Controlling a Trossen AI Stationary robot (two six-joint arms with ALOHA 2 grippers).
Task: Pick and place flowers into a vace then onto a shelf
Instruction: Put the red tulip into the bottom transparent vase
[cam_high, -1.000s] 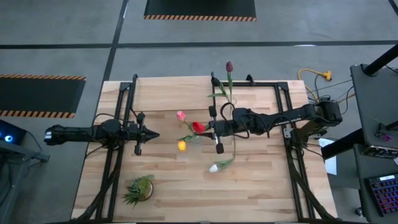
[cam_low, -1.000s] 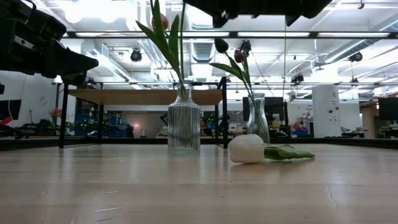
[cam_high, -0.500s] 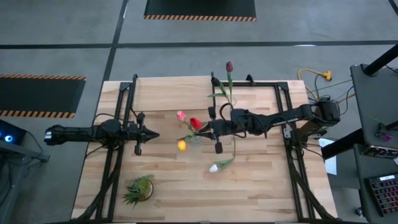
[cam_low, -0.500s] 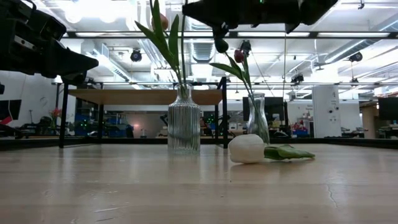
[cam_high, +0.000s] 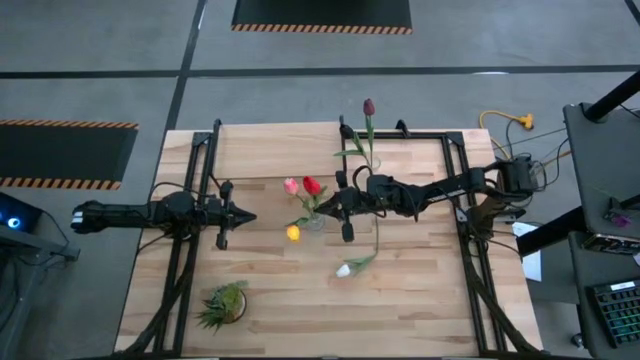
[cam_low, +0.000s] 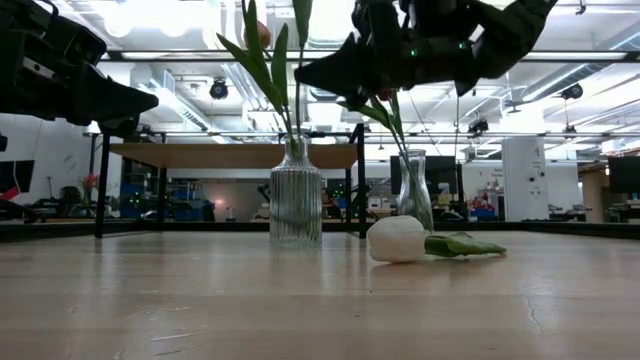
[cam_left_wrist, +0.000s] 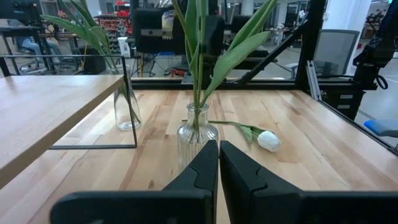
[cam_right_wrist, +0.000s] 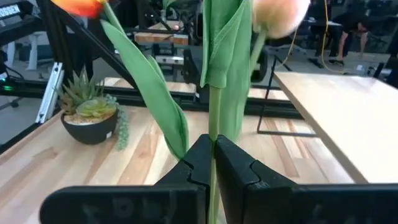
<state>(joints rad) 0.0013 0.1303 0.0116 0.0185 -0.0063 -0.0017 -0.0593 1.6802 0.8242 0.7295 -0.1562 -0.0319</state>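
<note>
A ribbed glass vase (cam_low: 296, 205) stands mid-table with green stems in it, the pink tulip (cam_high: 291, 185) and orange-yellow tulip (cam_high: 292, 233) spreading above it. My right gripper (cam_high: 328, 208) hovers level above the vase, shut on the stem of the red tulip (cam_high: 311, 185). The white tulip (cam_high: 343, 270) lies flat on the table toward the near edge. The maroon tulip (cam_high: 368, 105) stands in a second, plain vase (cam_low: 415, 190) beside the shelf (cam_low: 230, 155). My left gripper (cam_high: 248, 216) waits shut at the table's left. My right gripper pinches the red tulip's green stem (cam_right_wrist: 213, 134) between its two fingers, below a long leaf. The fingers (cam_right_wrist: 239, 165) come level from the table's right and lie across the stem. The stem stands nearly upright; its lower end is hidden, so whether it is in the vase cannot be told.
A spiky green tuft plant in a pot (cam_high: 225, 305) sits near the front left corner. Black frame rails (cam_high: 462, 190) run along both sides of the table. The pale shelf board (cam_right_wrist: 348, 118) fills the far middle of the table.
My right gripper has sunk toward the ribbed vase and shifted a little toward the table's left, rolling at the wrist, still shut on the stem. The red tulip's head has swung toward the far edge and now sits beside the pink one.
</note>
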